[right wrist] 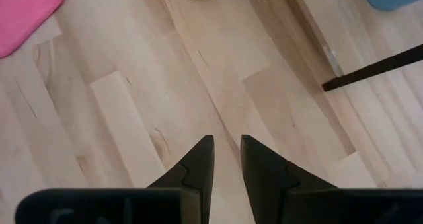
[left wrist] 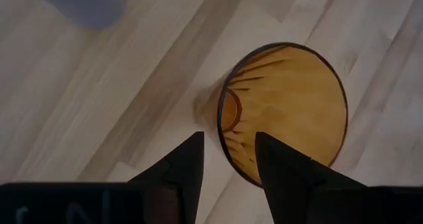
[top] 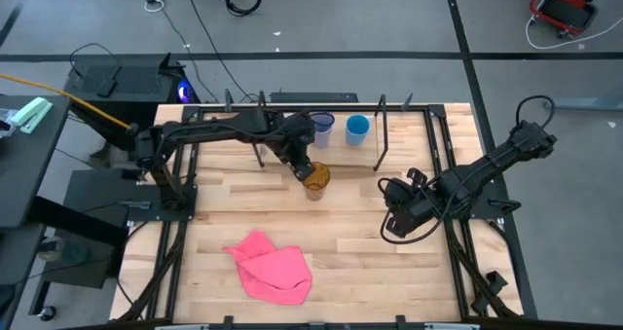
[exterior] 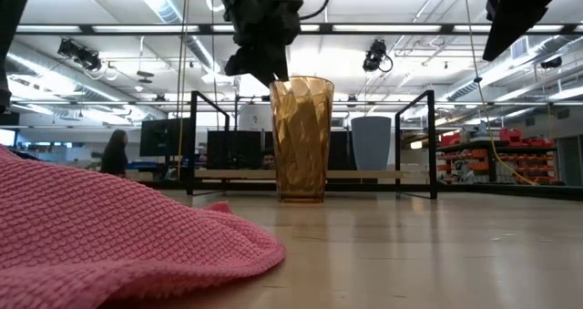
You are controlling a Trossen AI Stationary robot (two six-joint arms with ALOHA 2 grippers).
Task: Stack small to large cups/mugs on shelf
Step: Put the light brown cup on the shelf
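The amber-brown translucent cup (top: 314, 180) stands upright on its base on the table, in front of the shelf (exterior: 228, 174). The lavender cup (top: 322, 128) and the blue cup (top: 357, 128) stand side by side on the shelf. My left gripper (left wrist: 228, 151) is open, pointing down at the amber cup's rim (left wrist: 222, 128). One finger is outside the wall and one over the inside, with a gap on both sides. My right gripper (right wrist: 227, 151) is open by a narrow gap and empty, over bare table to the right (top: 392, 220).
A pink cloth (top: 271, 267) lies crumpled near the table's front edge, left of centre. The shelf's thin black legs (top: 380, 140) stand left and right of the amber cup. Bare wood lies between the cup and my right gripper.
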